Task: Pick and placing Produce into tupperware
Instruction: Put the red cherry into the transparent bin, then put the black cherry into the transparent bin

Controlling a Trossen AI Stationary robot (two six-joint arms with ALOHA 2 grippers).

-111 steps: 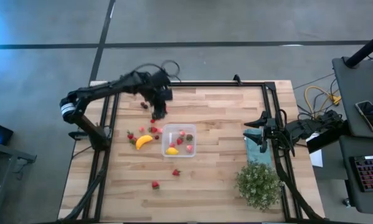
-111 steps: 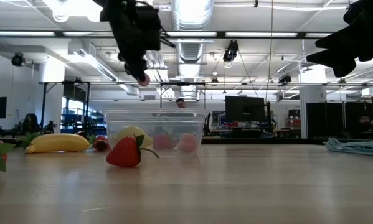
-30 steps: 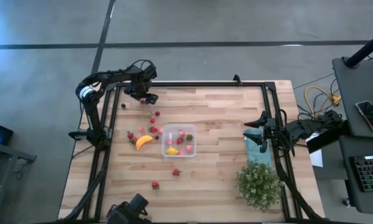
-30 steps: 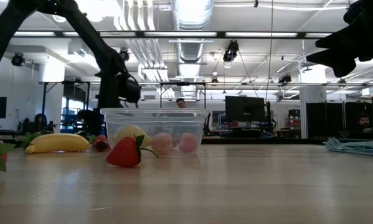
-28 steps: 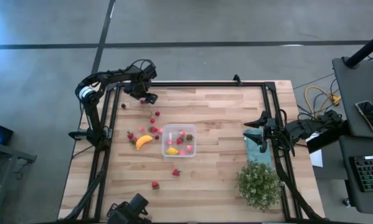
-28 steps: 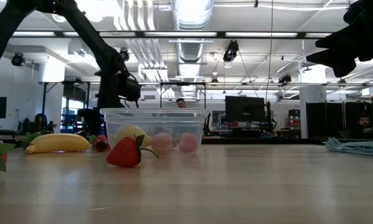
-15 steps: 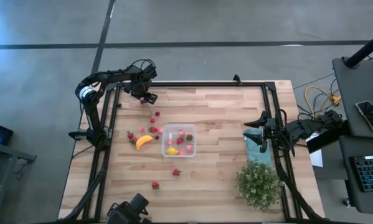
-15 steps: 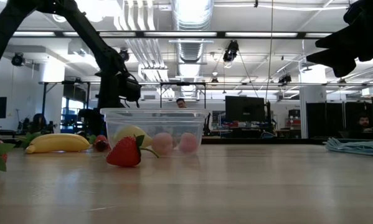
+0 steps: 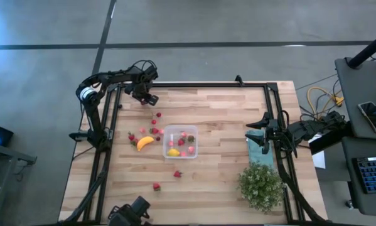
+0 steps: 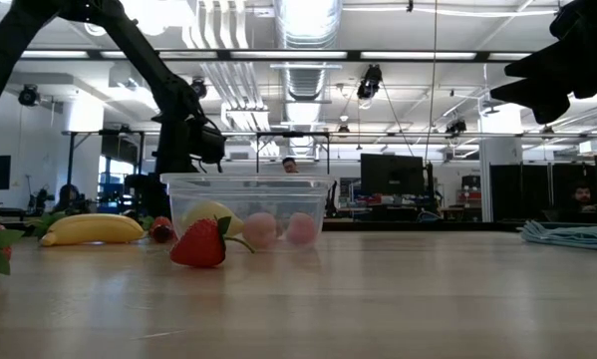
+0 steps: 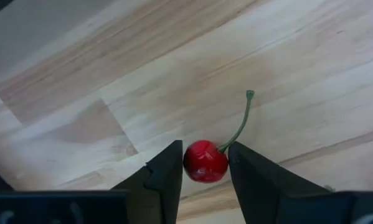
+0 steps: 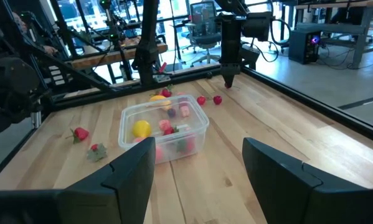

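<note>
My left gripper [image 9: 147,99] points down at the table's far-left corner and is shut on a red cherry [image 11: 205,163] with a green stem [image 11: 239,127]. The clear tupperware [image 9: 180,142] stands mid-table and holds a lemon [image 9: 173,152] and a few pink and red berries. Loose berries [image 9: 155,120] lie between it and my left gripper. An orange-yellow banana piece [image 9: 145,142] lies to its left, and two strawberries [image 9: 177,174] lie nearer the front edge. My right gripper [image 9: 263,129] waits open at the table's right side above a teal cloth [image 9: 258,147]. My left gripper has the cherry's round body [image 11: 195,163] pinched between its two fingers, one on each side, coming from above and pointing down. The stem sticks out free beyond the fingers. Whether the cherry is lifted off the wood or rests on it, I cannot tell.
A bushy green plant [image 9: 260,186] stands at the near-right corner. A black frame rail [image 9: 206,85] runs along the far edge just behind my left gripper. Bare wood lies between the tupperware and the teal cloth.
</note>
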